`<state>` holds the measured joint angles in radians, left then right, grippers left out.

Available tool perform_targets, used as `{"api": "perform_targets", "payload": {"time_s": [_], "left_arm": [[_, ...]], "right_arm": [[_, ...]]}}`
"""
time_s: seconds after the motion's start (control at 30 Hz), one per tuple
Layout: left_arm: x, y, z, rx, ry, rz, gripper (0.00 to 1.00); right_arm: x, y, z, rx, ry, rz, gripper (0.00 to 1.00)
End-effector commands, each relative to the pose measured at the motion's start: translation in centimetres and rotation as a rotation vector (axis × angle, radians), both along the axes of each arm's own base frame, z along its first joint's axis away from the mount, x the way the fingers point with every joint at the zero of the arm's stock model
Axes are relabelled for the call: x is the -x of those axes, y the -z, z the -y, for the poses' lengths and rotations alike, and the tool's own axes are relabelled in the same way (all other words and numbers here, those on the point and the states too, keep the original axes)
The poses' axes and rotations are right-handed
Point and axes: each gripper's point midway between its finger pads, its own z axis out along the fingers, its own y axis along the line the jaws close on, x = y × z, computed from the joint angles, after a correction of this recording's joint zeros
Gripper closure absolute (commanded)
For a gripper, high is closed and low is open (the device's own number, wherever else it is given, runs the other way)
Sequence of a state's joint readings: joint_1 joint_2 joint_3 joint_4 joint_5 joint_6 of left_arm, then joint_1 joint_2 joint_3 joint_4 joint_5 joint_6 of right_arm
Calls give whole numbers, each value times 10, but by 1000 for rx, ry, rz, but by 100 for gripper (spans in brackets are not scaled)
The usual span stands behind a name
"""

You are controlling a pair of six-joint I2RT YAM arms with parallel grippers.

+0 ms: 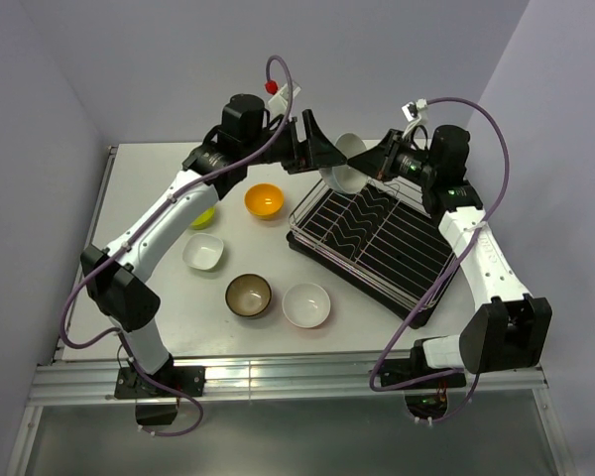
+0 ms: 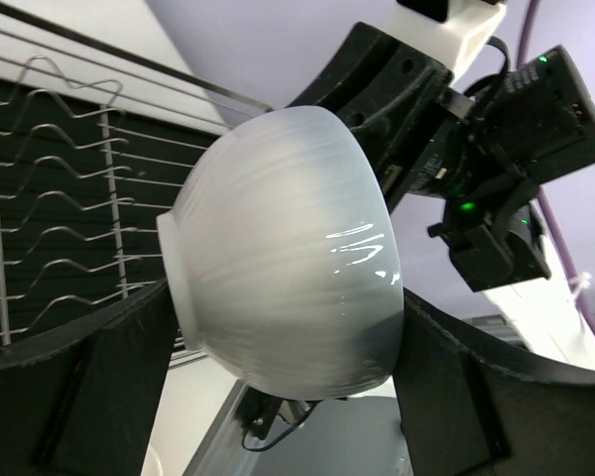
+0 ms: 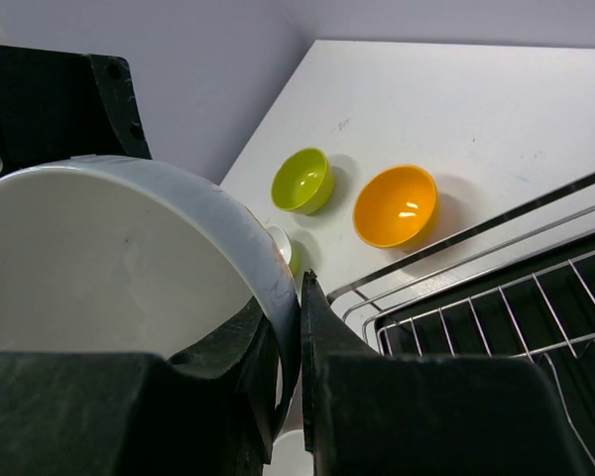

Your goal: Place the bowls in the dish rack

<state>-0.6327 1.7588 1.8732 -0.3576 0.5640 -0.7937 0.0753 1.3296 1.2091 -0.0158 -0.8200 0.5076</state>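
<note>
Right gripper [image 3: 299, 297] pinches the rim of a glossy white bowl [image 3: 109, 268], tipped on edge above the rack's [image 1: 367, 233] far left corner. Left gripper [image 2: 293, 337] straddles it, fingers spread wide; whether they grip it is unclear.

A white table [image 1: 139, 188] carries five bowls and a dish rack [image 1: 377, 243]. An orange bowl [image 1: 264, 200] and a partly hidden lime green bowl [image 1: 204, 218] sit toward the back. A white bowl [image 1: 204, 252] lies nearer, and a brown bowl [image 1: 249, 295] and a second white bowl [image 1: 306, 304] sit side by side in front. The rack stands angled at the right.
</note>
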Motion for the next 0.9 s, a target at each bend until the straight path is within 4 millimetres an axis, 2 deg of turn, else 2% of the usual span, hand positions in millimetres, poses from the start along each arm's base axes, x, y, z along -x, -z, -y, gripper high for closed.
{"api": "perform_targets", "payload": {"time_s": [0.0, 0.17, 0.33, 0.4, 0.47, 0.6, 0.73, 0.87], "left_arm": [[8, -13, 8, 84, 54, 7, 16], [10, -1, 18, 82, 68, -45, 17], [10, 3, 22, 82, 65, -59, 16], [10, 6, 24, 69, 62, -58, 13], [11, 12, 25, 56, 60, -64, 5], [7, 13, 26, 49, 50, -55, 5], [8, 11, 27, 57, 57, -53, 15], [11, 5, 27, 75, 76, -41, 45]], "right_arm": [[10, -48, -4, -55, -49, 153, 100], [4, -45, -3, -52, -38, 144, 100], [1, -42, -2, -52, -32, 136, 100], [1, -40, -2, -51, -33, 137, 100], [0, -37, -1, -48, -30, 130, 100], [1, -34, -1, -46, -33, 125, 100], [1, -32, -2, -44, -36, 121, 100], [0, -30, -2, -42, -39, 111, 100]]}}
